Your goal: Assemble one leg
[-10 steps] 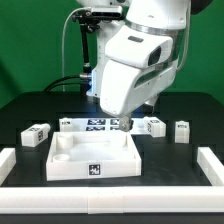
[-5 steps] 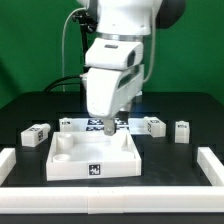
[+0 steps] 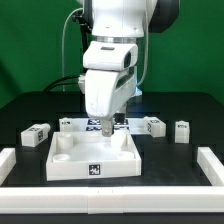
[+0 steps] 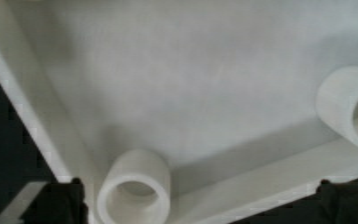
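Observation:
The large white square tabletop (image 3: 96, 157) lies at the table's middle with its corner sockets up. My gripper (image 3: 108, 128) hangs over its back edge, open and empty. In the wrist view the gripper (image 4: 190, 205) has its dark fingertips (image 4: 51, 200) wide apart, with the tabletop's inner face (image 4: 194, 90) and two round sockets (image 4: 131, 190) below them. Several small white legs with tags stand apart from the gripper: one at the exterior view's left (image 3: 38, 134), two at its right (image 3: 155, 124) (image 3: 182, 131). No leg is held.
The marker board (image 3: 95, 125) lies behind the tabletop, partly hidden by the arm. Another small tagged white part (image 3: 66, 124) stands at the board's left end. White rails (image 3: 210, 165) border the table's front and sides.
The arm has swung toward the exterior view's left and now stands over the tabletop's back edge. In the last half second it kept moving. The parts have not moved.

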Motion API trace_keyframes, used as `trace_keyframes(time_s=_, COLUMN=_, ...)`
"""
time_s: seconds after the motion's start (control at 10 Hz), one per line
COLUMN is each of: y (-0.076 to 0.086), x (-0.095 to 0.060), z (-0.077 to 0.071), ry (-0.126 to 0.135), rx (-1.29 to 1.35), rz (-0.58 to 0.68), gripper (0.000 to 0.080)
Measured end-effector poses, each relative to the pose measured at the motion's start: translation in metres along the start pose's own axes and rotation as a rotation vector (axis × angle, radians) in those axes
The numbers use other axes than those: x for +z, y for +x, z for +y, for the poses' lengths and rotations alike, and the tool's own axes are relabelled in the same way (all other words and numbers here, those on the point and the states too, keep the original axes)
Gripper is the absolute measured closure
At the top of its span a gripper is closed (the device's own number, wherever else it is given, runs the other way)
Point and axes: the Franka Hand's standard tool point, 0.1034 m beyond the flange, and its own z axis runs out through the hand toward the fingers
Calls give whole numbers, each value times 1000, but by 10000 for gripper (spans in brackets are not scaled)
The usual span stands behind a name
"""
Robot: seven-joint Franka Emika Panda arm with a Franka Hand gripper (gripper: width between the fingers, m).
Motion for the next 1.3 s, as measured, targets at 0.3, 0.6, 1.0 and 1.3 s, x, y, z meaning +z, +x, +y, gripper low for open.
trace_keyframes(time_s=0.3, y=-44, x=16, z=-40, ry=-6, rx=-263, rz=30, gripper=150)
trace_keyframes(time_s=0.6, y=-48, x=18, z=-45, ry=2, rx=-283, rz=27, gripper=150)
trace_keyframes(time_s=1.0, y=-64, x=30, z=-62, ry=26, rx=-282, rz=31, gripper=150)
trace_keyframes(time_s=1.3, y=-76, x=50, z=-101, ry=84, rx=-270, rz=43, gripper=150)
